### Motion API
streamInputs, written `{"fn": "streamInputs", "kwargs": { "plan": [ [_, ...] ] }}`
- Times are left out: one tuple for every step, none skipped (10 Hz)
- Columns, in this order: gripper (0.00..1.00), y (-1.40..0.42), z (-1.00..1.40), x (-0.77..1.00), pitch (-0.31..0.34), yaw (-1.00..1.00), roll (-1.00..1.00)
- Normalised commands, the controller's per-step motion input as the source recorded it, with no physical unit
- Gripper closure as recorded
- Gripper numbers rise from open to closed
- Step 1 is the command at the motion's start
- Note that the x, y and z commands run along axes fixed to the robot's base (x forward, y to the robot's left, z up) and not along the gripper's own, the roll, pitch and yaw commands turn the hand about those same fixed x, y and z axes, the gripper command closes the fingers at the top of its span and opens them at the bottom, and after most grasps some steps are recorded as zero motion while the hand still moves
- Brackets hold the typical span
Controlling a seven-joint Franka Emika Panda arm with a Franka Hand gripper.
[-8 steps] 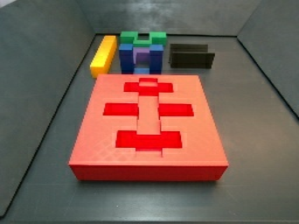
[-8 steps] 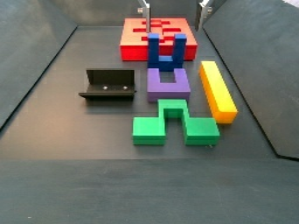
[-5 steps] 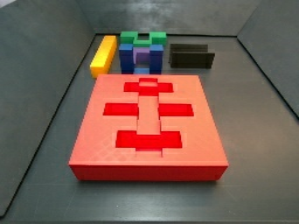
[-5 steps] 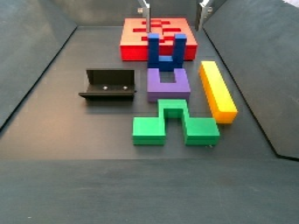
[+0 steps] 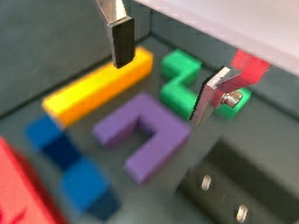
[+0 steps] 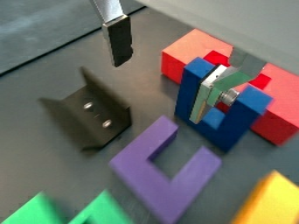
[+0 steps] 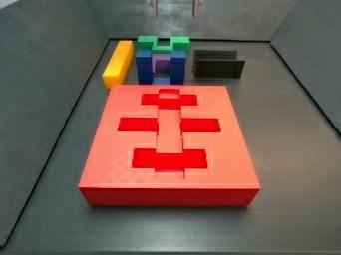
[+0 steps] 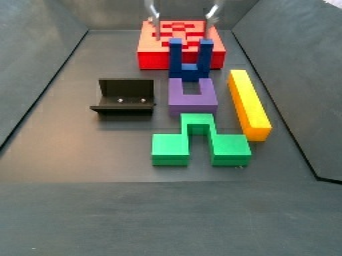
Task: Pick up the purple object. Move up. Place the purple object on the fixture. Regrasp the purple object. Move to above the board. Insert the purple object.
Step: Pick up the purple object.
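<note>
1. The gripper [image 5: 166,83] is seen in both wrist views [image 6: 163,74] with its fingers spread wide and nothing held between them; it hangs above the pieces on the floor.
2. In a side view, only the finger tips of the gripper [image 8: 181,14] are visible at the upper edge, above the board [image 8: 150,45]; in the other, the gripper [image 7: 174,10] shows faintly at the upper edge, over the far cluster of blocks.
3. The purple object [image 8: 193,94] lies flat on the floor, just beside the blue block [image 8: 186,61], which stands upright between it and the board.
4. In a wrist view, the purple object [image 5: 142,136] is seen below the open fingers, between the yellow bar [image 5: 96,86] and the fixture [image 5: 239,185].
5. The green block [image 8: 198,141] lies on the side of the purple object away from the board.
6. The fixture [image 8: 123,97] stands apart from the purple object, on the side opposite the yellow bar [image 8: 247,102].
7. The board [image 7: 168,141] is shown with cross-shaped recesses in its top.
</note>
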Motion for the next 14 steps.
{"fn": "streamInputs", "kwargs": {
  "plan": [
    [0.0, -0.75, -0.54, 0.55, -0.006, 0.0, 0.11],
    [0.0, -0.42, -0.47, 0.28, -0.039, 0.03, 0.0],
    [0.0, -0.03, -0.3, 0.1, 0.0, 0.23, -0.03],
    [0.0, 0.13, -0.14, 0.12, 0.0, 0.38, -0.06],
    [0.0, 0.17, -0.11, 0.29, 0.0, 0.32, -0.05],
    [0.0, 0.06, -0.06, 0.11, 0.0, 0.27, -0.02],
    [0.0, -0.1, -0.18, 0.36, 0.0, 0.16, 0.0],
    [0.0, -0.24, -0.29, 0.47, -0.006, 0.03, 0.0],
    [0.0, -0.19, -0.31, 0.33, -0.046, 0.0, 0.0],
    [0.0, 0.0, -0.17, 0.13, 0.0, 0.04, 0.05],
    [0.0, 0.17, 0.0, -0.02, 0.013, 0.0, 0.07],
    [0.0, 0.29, 0.0, -0.21, 0.044, -0.11, 0.04],
    [0.0, 0.19, -0.07, -0.38, 0.0, -0.04, 0.03],
    [0.0, 0.03, -0.19, -0.09, 0.0, 0.0, 0.03]
  ]
}}
